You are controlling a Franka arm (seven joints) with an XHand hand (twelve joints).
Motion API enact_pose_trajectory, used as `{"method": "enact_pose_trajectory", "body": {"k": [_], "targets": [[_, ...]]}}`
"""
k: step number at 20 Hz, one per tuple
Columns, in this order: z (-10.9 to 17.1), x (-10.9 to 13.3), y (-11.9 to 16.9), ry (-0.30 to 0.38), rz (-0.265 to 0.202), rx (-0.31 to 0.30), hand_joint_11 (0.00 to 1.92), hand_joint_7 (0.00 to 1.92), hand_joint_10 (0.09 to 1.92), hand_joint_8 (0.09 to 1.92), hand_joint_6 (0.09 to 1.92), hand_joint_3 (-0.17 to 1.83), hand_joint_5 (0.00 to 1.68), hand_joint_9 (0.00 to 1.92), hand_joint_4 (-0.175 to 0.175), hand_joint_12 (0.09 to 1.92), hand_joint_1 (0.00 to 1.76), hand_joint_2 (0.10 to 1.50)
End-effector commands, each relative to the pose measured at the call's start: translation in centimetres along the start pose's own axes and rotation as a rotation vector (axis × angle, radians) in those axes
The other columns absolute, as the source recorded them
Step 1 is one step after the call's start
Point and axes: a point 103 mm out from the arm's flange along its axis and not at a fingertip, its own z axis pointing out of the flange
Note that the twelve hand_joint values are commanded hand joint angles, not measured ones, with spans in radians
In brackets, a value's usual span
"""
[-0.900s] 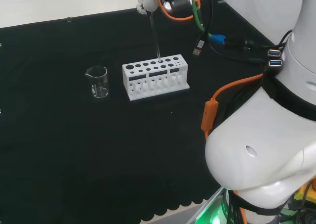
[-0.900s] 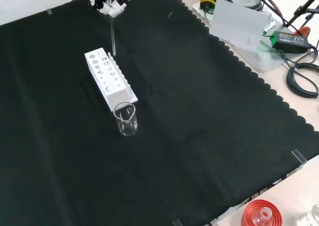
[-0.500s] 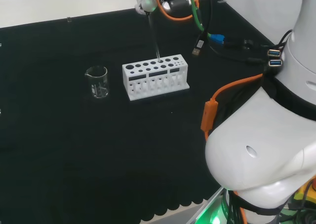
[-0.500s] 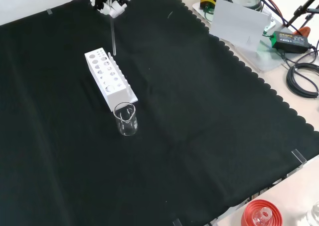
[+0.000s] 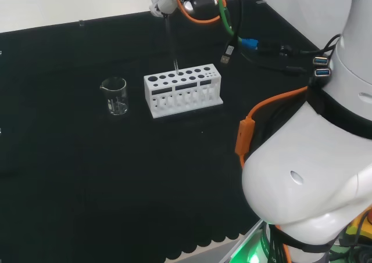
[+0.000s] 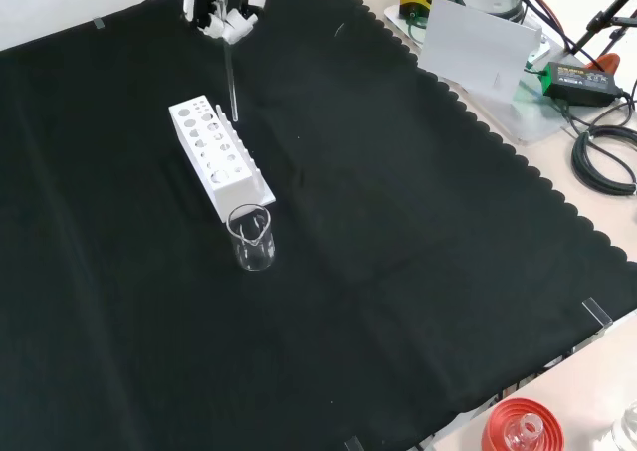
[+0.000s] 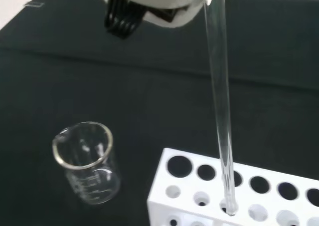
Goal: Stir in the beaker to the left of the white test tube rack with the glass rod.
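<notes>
A clear glass rod [image 5: 170,42] [image 6: 231,81] [image 7: 221,116] hangs upright from my hand [image 5: 161,3] [image 6: 225,15] [image 7: 149,0], whose fingers are shut on its top end. Its lower tip is just above the holes of the white test tube rack [image 5: 183,90] [image 6: 218,156] [image 7: 234,196]. The clear glass beaker [image 5: 114,96] [image 6: 251,237] [image 7: 88,161] stands to the rack's left in the head view and nearer the camera in the front view. I cannot see anything inside the beaker.
Cables and USB plugs [image 5: 250,45] hang from my arm above the cloth, to the right in the head view. A red ribbed stand [image 6: 520,426] with glassware sits at the bench's near edge in the front view. A white board [image 6: 481,48] stands past the cloth's scalloped edge.
My hand has carried the rod to the left in the head view, along the rack toward the beaker's end. Rack and beaker stay put.
</notes>
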Motion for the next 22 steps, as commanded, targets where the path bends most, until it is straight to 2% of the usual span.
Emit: {"method": "enact_pose_trajectory", "body": {"k": [1,4,8,16,20,22], "targets": [[-1.6,7.1,3.4,-0.017,-0.071,-0.005,1.66,1.56,0.6,0.86,1.01,0.8,1.11,1.76,-0.175,0.72,1.19,0.67],[-2.1,10.4,4.5,-0.014,-0.113,-0.01,1.67,1.56,0.6,0.86,1.01,0.8,1.11,1.76,-0.175,0.72,1.19,0.67],[-2.3,12.7,5.5,-0.001,-0.163,-0.019,1.67,1.56,0.6,0.86,1.01,0.8,1.11,1.76,-0.175,0.71,1.19,0.67],[-2.4,15.4,8.0,0.021,-0.239,-0.029,1.67,1.56,0.59,0.85,1.01,0.8,1.11,1.76,-0.175,0.71,1.19,0.67],[-2.2,15.6,8.9,0.03,-0.259,-0.024,1.67,1.56,0.59,0.85,1.01,0.8,1.11,1.76,-0.175,0.71,1.19,0.67],[-2.2,15.3,9.0,0.008,-0.265,0.012,1.67,1.56,0.59,0.85,1.01,0.8,1.11,1.76,-0.175,0.71,1.19,0.67]]}}
